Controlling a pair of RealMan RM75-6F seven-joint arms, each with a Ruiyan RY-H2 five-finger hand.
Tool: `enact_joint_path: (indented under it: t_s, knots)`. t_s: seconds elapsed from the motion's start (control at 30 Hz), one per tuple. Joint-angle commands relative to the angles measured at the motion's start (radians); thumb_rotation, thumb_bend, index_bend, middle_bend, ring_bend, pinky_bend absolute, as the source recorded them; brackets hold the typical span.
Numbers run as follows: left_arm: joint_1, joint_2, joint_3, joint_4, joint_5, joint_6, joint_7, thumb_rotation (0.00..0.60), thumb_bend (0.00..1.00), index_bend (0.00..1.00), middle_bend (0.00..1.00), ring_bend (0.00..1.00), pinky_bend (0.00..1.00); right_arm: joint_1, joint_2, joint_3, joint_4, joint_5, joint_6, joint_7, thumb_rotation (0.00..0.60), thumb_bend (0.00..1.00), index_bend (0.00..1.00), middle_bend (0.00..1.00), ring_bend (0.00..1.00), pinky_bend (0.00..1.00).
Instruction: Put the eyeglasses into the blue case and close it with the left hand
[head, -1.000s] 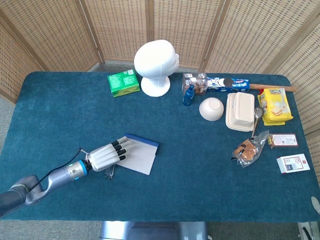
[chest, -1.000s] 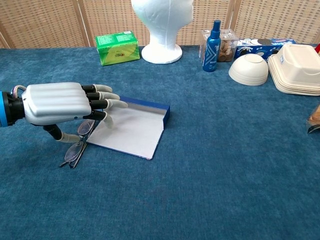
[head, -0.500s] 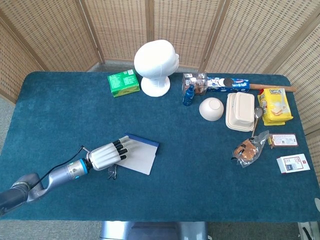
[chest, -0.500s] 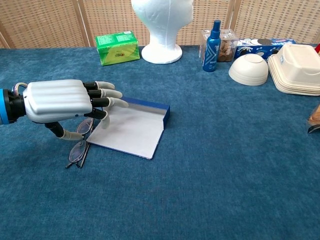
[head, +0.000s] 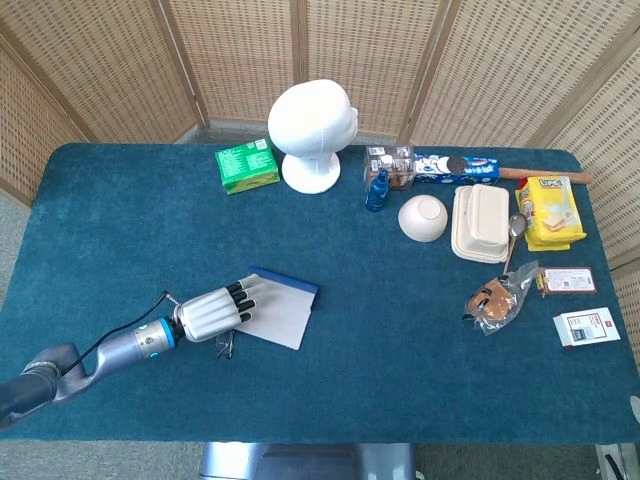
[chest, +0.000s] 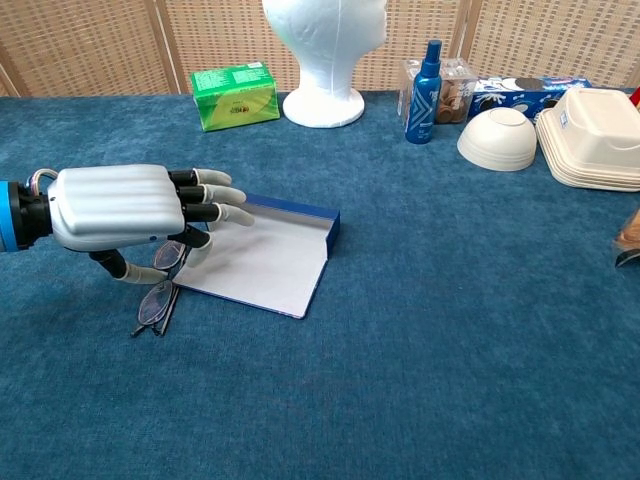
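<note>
The left robot hand (chest: 125, 207), fingers spread and holding nothing, hovers over the blue-carpeted counter (chest: 420, 330) before wicker screens (head: 120, 70), with the eyeglasses (chest: 158, 297) lying beneath it beside the open blue case (chest: 270, 255).

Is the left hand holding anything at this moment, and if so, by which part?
No, it is holding nothing. The left hand is over the eyeglasses, which lie on the table beside the open blue case.
</note>
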Motion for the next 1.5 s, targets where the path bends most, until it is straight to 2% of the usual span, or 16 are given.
enact_joint_path:
  t_s: [0.03,0.27,0.53,0.6,0.67,0.77,0.87,1.07,1.17,1.5]
  knots:
    - [-0.004,0.001,0.005,-0.001,-0.001,-0.001,0.007,0.6,0.25,0.51,0.12,0.0,0.0,-0.001,-0.001,0.001,0.002,0.0,0.001,0.003,0.527,0.21,0.0,0.1,0.0,0.16]
    - [-0.01,0.0,0.01,-0.009,-0.014,0.0,0.018,0.6,0.25,0.63,0.18,0.0,0.0,-0.005,-0.002,0.001,0.01,-0.004,0.008,0.018,0.53,0.21,0.0,0.1,0.0,0.17]
    - [-0.012,-0.01,0.007,-0.013,-0.024,0.017,0.033,0.6,0.25,0.7,0.24,0.0,0.0,-0.013,-0.002,0.001,0.017,-0.009,0.02,0.029,0.53,0.2,0.0,0.1,0.0,0.17]
    - [-0.013,-0.007,0.008,-0.019,-0.029,0.01,0.044,0.6,0.25,0.68,0.22,0.0,0.0,-0.016,-0.003,0.0,0.02,-0.01,0.024,0.035,0.531,0.2,0.0,0.1,0.0,0.17]
    - [-0.014,-0.001,0.012,-0.028,-0.036,-0.005,0.053,0.6,0.25,0.56,0.16,0.0,0.0,-0.02,-0.003,-0.001,0.023,-0.011,0.027,0.041,0.53,0.2,0.0,0.1,0.0,0.17]
    - [-0.012,0.009,0.012,-0.051,-0.057,-0.02,0.042,0.6,0.25,0.44,0.11,0.0,0.0,-0.023,-0.003,0.0,0.026,-0.009,0.029,0.043,0.532,0.2,0.0,0.1,0.0,0.17]
    - [-0.012,0.023,0.01,-0.07,-0.073,-0.035,0.049,0.6,0.25,0.39,0.09,0.0,0.0,-0.022,-0.003,0.001,0.026,-0.011,0.029,0.044,0.537,0.2,0.0,0.1,0.0,0.17]
    - [-0.018,0.038,0.017,-0.11,-0.096,-0.089,0.066,0.6,0.26,0.36,0.05,0.0,0.0,-0.021,-0.005,0.001,0.028,-0.011,0.024,0.045,0.535,0.2,0.0,0.1,0.0,0.17]
    - [-0.021,0.04,0.017,-0.117,-0.098,-0.094,0.074,0.6,0.27,0.4,0.05,0.0,0.0,-0.022,-0.005,0.001,0.028,-0.01,0.024,0.046,0.536,0.2,0.0,0.1,0.0,0.17]
    - [-0.024,0.041,0.016,-0.125,-0.1,-0.088,0.081,0.6,0.3,0.63,0.09,0.0,0.0,-0.026,-0.005,0.002,0.031,-0.012,0.029,0.053,0.534,0.19,0.0,0.1,0.0,0.17]
